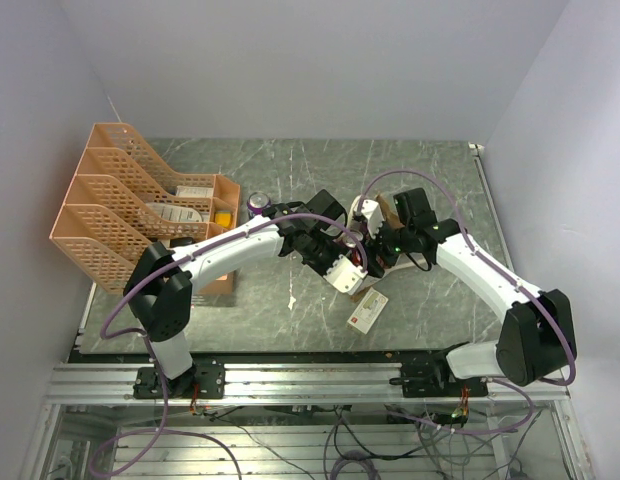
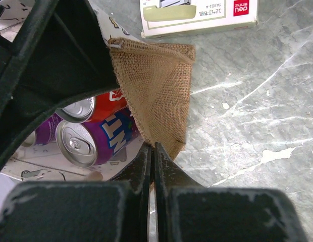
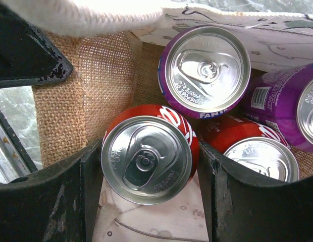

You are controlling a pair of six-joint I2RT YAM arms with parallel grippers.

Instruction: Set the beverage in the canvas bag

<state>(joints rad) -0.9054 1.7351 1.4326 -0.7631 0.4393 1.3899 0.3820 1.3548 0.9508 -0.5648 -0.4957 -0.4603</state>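
Observation:
The canvas bag (image 1: 383,214) stands mid-table, mostly hidden by both wrists. In the left wrist view its tan burlap corner (image 2: 156,85) stands upright, and my left gripper (image 2: 154,148) is shut on its rim. In the right wrist view my right gripper (image 3: 149,161) reaches down inside the bag, shut on a red can (image 3: 146,156), one finger on each side. The burlap wall (image 3: 81,101) and a cream handle (image 3: 96,17) are beside it. A purple Fanta can (image 3: 204,68), a second red can (image 3: 257,156) and another purple can (image 3: 300,103) stand in the bag.
An orange mesh rack (image 1: 130,200) stands at the back left. A lone purple can (image 1: 258,205) stands on the table beside it. A white box (image 1: 367,311) lies on the table in front of the bag; it also shows in the left wrist view (image 2: 197,15).

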